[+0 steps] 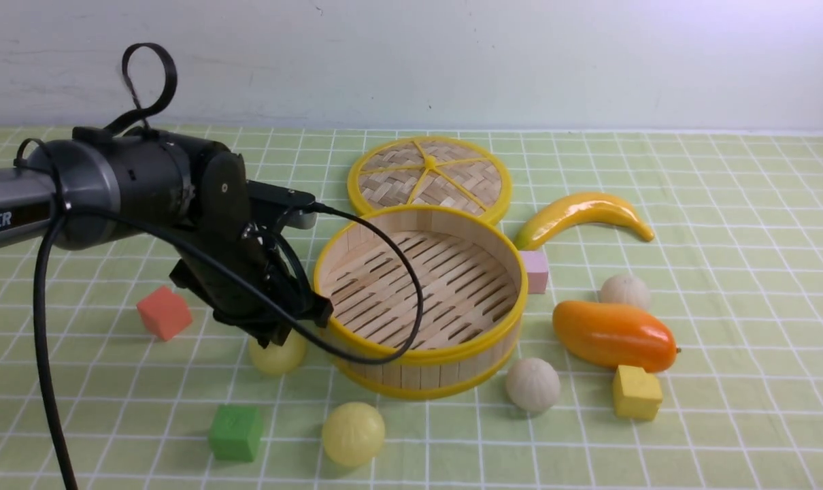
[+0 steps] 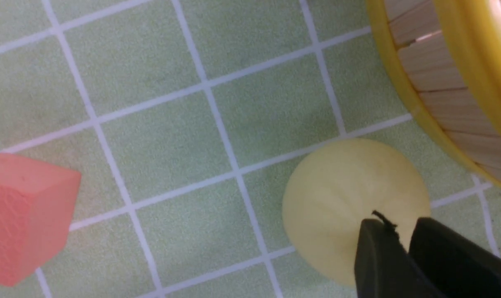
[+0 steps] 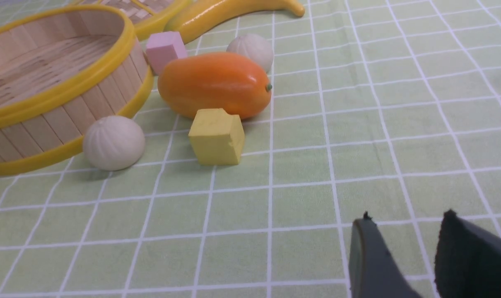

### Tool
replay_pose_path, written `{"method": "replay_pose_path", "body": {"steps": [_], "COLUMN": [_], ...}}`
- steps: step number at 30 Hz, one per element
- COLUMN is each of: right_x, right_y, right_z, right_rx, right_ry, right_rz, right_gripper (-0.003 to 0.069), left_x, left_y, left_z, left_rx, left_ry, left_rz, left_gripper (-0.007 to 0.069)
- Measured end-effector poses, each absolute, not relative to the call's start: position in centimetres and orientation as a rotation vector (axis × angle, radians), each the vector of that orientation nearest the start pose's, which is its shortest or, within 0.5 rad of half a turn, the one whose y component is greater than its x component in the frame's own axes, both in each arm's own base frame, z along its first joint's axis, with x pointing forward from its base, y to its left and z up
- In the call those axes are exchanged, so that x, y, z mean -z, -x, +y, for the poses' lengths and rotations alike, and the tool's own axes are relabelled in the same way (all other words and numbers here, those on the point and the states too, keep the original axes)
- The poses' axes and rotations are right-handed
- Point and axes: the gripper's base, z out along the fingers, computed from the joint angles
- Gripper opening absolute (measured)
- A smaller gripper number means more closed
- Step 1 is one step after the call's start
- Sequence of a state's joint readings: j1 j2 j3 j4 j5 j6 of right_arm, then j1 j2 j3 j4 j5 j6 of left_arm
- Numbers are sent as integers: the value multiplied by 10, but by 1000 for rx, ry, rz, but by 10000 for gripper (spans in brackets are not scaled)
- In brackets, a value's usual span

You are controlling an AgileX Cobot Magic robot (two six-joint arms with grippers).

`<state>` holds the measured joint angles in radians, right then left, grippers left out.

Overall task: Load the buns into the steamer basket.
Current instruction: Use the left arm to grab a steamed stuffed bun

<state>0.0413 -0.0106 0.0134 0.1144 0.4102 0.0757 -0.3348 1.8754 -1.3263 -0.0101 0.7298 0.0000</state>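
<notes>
The steamer basket point(image 1: 418, 354) stands mid-table and holds nothing; it also shows in the left wrist view point(image 2: 424, 78) and the right wrist view point(image 3: 68, 89). One smooth pale yellow bun point(image 1: 279, 355) lies at its left side, another point(image 1: 353, 433) in front. One pleated off-white bun point(image 1: 532, 384) lies at its front right, another point(image 1: 625, 290) behind the mango. My left gripper point(image 1: 282, 333) hangs just above the left yellow bun point(image 2: 341, 194); its jaws point(image 2: 397, 225) are nearly together and hold nothing. My right gripper point(image 3: 405, 219) is slightly open, empty, low over bare cloth, away from the pleated buns point(image 3: 114, 142) point(image 3: 252, 49).
A flat woven lid point(image 1: 430, 177) lies behind the basket. A banana point(image 1: 581, 214) and an orange mango point(image 1: 612, 335) lie to the right. Red point(image 1: 164, 312), green point(image 1: 235, 432), yellow point(image 1: 636, 392) and pink point(image 1: 535, 271) cubes are scattered around. The left arm's cable hangs over the basket.
</notes>
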Motion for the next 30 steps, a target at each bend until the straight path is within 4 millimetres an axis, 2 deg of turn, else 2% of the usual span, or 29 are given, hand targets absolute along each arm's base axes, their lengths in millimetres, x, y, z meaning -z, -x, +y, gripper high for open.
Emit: {"method": "replay_pose_path", "body": {"steps": [5,17,21,25,28,30], "right_x": [-173,-173,-173,-173,-173,-173], "right_y": [-51,-51,-51,-51,-51,-51], "right_z": [6,6,6,6,6,6], "right_rx": [-194,-194,-194,-194,-194,-194], "right_ry": [-101,-101,-101,-101,-101,-101], "right_rz": [1896,1896,1896,1896,1896,1896], "right_gripper": [239,239,239,239,239,239], "left_x": [-208,-185,-184,-185,-190,-204], "left_y": [-368,-378,-378,-376,-375,-373], "left_z": [-128,-130,-130,-129,-128,-127], "left_rx": [92,64,58,47,40,36], "left_ry": [-458,-482,-487,-494,-484,-461], "left_rz": [2713,2705,2710,2754,2787,2814], "left_gripper": [243,267,197,11,-13,-13]}}
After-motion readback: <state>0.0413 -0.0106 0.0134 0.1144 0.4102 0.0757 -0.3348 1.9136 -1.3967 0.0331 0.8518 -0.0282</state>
